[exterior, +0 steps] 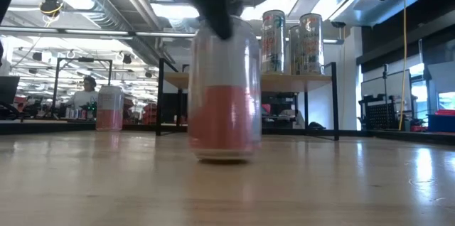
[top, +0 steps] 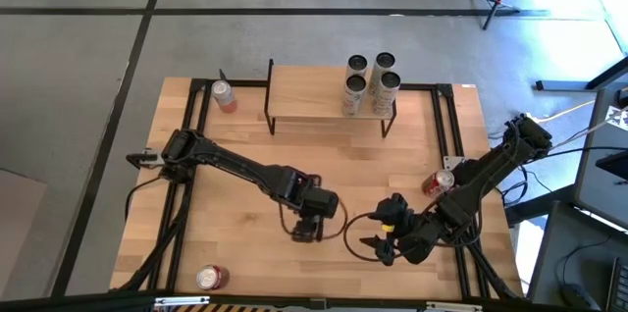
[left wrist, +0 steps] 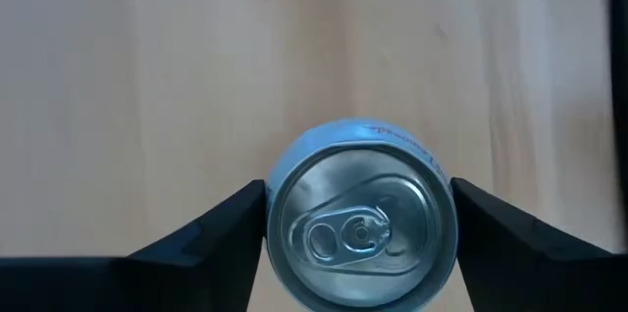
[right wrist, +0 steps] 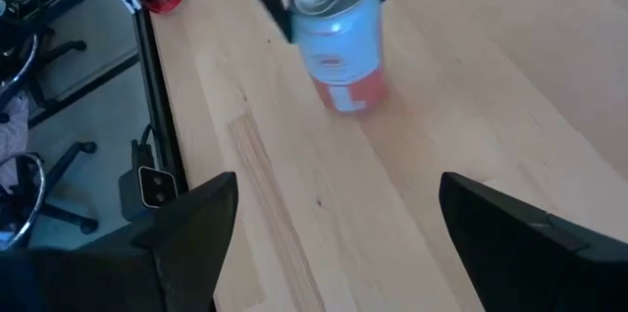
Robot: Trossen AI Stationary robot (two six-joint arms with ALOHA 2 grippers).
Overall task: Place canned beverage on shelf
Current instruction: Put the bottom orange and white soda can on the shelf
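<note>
A silver and pink beverage can stands upright on the wooden table, near its middle front; it also shows in the low view and the right wrist view. My left gripper is over it, shut on its top part. My right gripper is open and empty, just right of the can, its fingers spread wide. The shelf stands at the table's far side on thin black legs, with several tall cans upright on its right end. My left gripper pinches the can's upper wall just below the rim between its two fingers, one on each side. The fingers come from above, pointing down. The can stands upright with its base on the table.
A pink can stands at the far left beside the shelf. Another can stands at the near left corner. A third can sits by my right arm. Black rails frame the table.
</note>
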